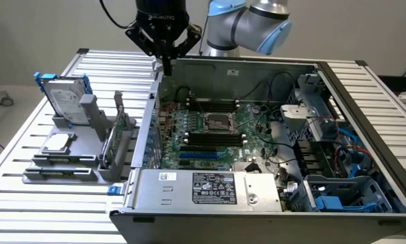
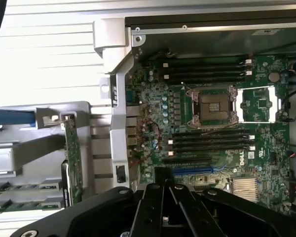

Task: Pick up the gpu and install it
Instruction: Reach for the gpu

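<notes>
The gpu [image 1: 115, 140] stands on edge in a slot of the grey holder [image 1: 60, 170], to the exterior view's left of the open computer case. Its green board and silver bracket face sideways. In the wrist view the gpu [image 2: 72, 158] appears as a thin green strip beside the case wall. My gripper [image 1: 166, 68] hangs shut above the case's wall, higher than the gpu and toward the back, with nothing between its fingers. In the wrist view the black fingers [image 2: 153, 202] are pressed together over the motherboard [image 2: 212, 123].
The open case [image 1: 257, 203] holds the motherboard [image 1: 213, 133], a power supply, cables and blue drive bays. A silver hard drive with a blue frame [image 1: 66, 100] and a small square silver chip [image 1: 59, 143] also sit on the holder. All of it rests on a slatted metal table [image 1: 26, 203].
</notes>
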You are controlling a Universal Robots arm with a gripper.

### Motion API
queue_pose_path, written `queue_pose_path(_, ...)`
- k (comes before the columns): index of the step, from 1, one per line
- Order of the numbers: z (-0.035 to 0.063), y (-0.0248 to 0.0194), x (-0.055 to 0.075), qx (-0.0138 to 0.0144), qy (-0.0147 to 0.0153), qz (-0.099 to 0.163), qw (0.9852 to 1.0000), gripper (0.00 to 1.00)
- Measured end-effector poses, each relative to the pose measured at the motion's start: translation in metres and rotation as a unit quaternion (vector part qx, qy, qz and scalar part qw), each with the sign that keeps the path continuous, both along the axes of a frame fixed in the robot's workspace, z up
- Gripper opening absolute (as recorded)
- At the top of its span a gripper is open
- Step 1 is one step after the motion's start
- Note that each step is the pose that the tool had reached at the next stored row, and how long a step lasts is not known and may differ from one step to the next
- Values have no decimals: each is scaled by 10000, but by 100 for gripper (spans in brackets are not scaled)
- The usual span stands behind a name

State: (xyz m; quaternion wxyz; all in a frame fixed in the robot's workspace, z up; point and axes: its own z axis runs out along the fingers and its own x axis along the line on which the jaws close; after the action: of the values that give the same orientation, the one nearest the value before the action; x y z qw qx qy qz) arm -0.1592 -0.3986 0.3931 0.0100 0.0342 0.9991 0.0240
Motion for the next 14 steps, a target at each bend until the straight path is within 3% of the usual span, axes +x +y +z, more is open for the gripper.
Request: queue_pose_path(14, -84, 12, -639, -41, 37, -1, 10000, 11)
